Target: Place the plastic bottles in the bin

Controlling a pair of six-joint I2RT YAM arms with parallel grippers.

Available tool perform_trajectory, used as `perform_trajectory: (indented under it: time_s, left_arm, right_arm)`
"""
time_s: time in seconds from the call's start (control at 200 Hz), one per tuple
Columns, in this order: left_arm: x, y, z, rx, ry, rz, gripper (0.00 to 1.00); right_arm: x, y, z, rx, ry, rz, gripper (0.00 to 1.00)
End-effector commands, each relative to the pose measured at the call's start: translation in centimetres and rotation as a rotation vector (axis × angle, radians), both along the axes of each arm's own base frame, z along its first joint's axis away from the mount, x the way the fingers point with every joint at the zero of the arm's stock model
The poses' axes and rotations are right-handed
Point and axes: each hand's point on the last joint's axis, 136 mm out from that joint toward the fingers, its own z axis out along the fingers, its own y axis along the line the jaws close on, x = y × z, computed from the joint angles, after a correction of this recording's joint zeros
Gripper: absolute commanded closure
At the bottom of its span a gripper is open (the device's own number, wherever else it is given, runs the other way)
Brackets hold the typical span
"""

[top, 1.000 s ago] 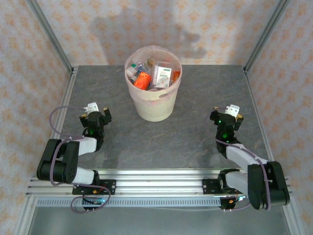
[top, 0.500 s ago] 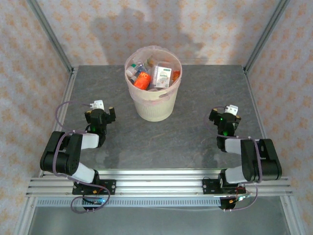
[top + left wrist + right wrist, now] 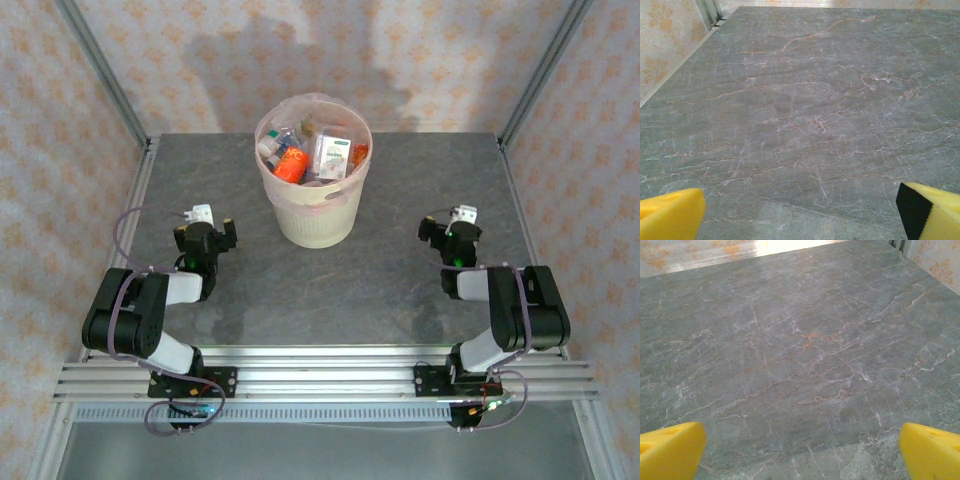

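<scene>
The cream bin [image 3: 313,215] with its pink liner stands at the back middle of the table, and several plastic bottles [image 3: 300,155] with orange, white and green labels fill it. My left gripper [image 3: 204,232] sits folded back at the left of the table, well short of the bin. In the left wrist view its yellow pads [image 3: 671,214] stand wide apart with only bare table between them, so it is open. My right gripper [image 3: 450,235] rests at the right, likewise folded back. Its yellow pads [image 3: 930,452] are spread wide over bare marble, open.
A grey marble tabletop [image 3: 330,290] stretches between the arms and the bin. Metal frame posts [image 3: 105,80] and patterned walls close in the left, right and back sides. An aluminium rail [image 3: 320,375] runs along the near edge.
The right arm has folded back toward its base, its gripper shifting slightly left and away. The left arm folded in earlier and has since held still.
</scene>
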Motion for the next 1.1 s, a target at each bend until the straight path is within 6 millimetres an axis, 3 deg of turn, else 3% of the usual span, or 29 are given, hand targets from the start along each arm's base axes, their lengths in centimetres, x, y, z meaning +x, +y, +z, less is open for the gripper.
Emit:
perform_trajectory:
  time_s: [0.0, 1.091]
  left_arm:
    - [0.64, 0.01, 1.16, 0.015, -0.029, -0.002, 0.00]
    - [0.62, 0.00, 1.15, 0.015, -0.029, -0.001, 0.00]
  right_arm:
    - [0.40, -0.75, 0.22, -0.005, 0.006, -0.042, 0.01]
    - [0.18, -1.20, 0.32, -0.008, -0.005, -0.075, 0.01]
